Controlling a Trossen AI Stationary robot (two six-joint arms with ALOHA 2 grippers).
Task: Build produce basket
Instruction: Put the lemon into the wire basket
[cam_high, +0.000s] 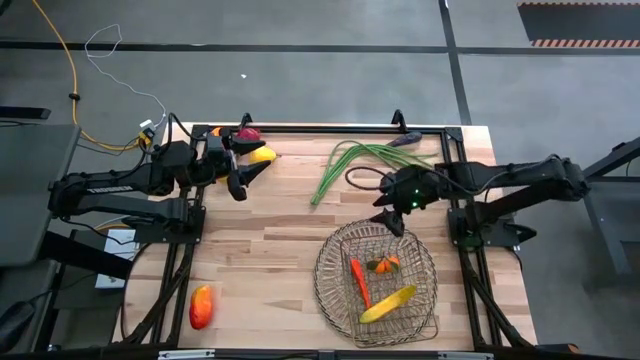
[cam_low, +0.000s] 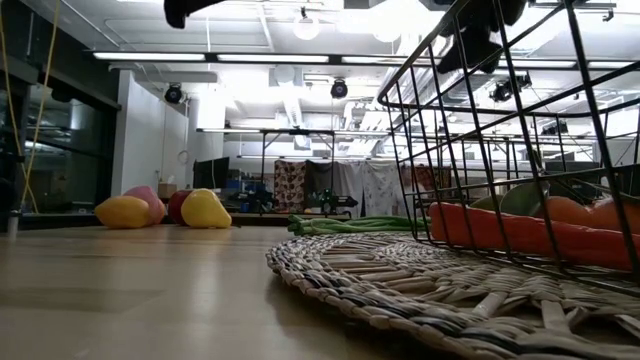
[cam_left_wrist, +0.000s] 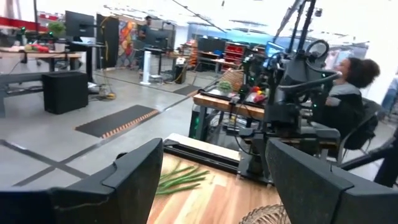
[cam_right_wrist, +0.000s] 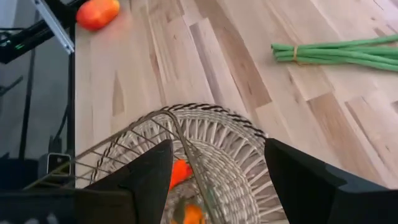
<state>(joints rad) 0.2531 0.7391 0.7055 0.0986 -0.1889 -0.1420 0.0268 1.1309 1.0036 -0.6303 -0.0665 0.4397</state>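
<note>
- The round, shallow basket of thin dark wire mesh (cam_high: 377, 282) is sitting on a woven mat (cam_low: 400, 290) at the table's near right part; this basket is the landmark for all placements below.
- Lying inside the basket are a long red chilli (cam_high: 358, 283), a yellow banana (cam_high: 388, 304) and a small orange piece (cam_high: 384, 265).
- The right gripper (cam_high: 392, 218) is hovering just above the basket's far rim, its two dark fingers standing apart with nothing between them.
- A bundle of long green beans (cam_high: 352, 160) is lying beyond the basket, near the table's far edge.
- The left gripper (cam_high: 240, 182) is hanging well to the basket's far left, fingers parted and empty, just beside a cluster holding a yellow pear (cam_high: 263, 155) and a dark red apple (cam_high: 248, 134).
- A red-yellow mango (cam_high: 201, 306) is resting well left of the basket, near the front edge.
- Judgement: loading is partly done; the right arm appears to be between items. The beans are the nearest item, and fetching them calls for a reach away from the basket and a low grip across the bundle.
- The light wooden plank table (cam_high: 270, 250) is bearing all of this; beyond the table, the left wrist view is showing a workshop with desks and a seated person (cam_left_wrist: 347, 93).
</note>
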